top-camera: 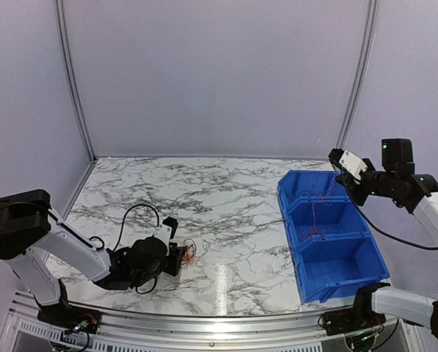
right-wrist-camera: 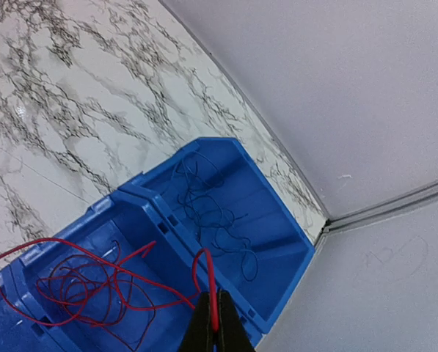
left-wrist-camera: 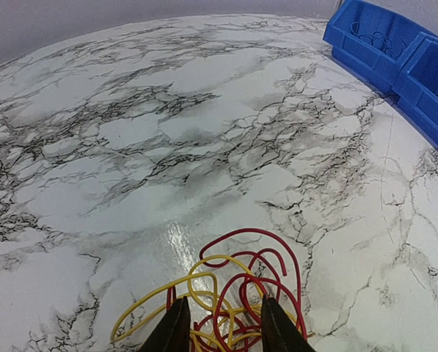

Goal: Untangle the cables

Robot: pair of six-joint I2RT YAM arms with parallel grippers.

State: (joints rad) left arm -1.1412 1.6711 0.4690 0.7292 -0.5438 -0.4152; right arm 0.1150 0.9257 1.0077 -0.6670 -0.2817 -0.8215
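Two robot arms work at a white, black-veined marble table (top-camera: 226, 198) in a pale-walled enclosure. Low over the tabletop at about 7 o'clock in the overhead view, the left gripper (top-camera: 177, 257) points toward 3 o'clock. Its fingers (left-wrist-camera: 176, 331) are parted, and a red and yellow tangle (left-wrist-camera: 233, 297) of thin wire lies on the marble partly between them and partly just beyond their tips. The loops sit loose in the gap, with neither finger pressing on them. Well apart, at 3 o'clock, a blue bin (top-camera: 287, 214) with three compartments stands along the table's edge. The right gripper (top-camera: 335, 157) hangs above the bin's far end at about 2 o'clock, its fingers pinched fully together on a red cable (right-wrist-camera: 94, 282). From that pinch the strand arches up, then trails toward 9 o'clock in the wrist view and down into a loose heap in the bin's middle compartment. A dark cable (right-wrist-camera: 207, 213), blue-grey and very fine, lies coiled in the far compartment, next to the corner of the enclosure. From the left wrist, the bin shows at 1 o'clock, far across the marble from the tangle.
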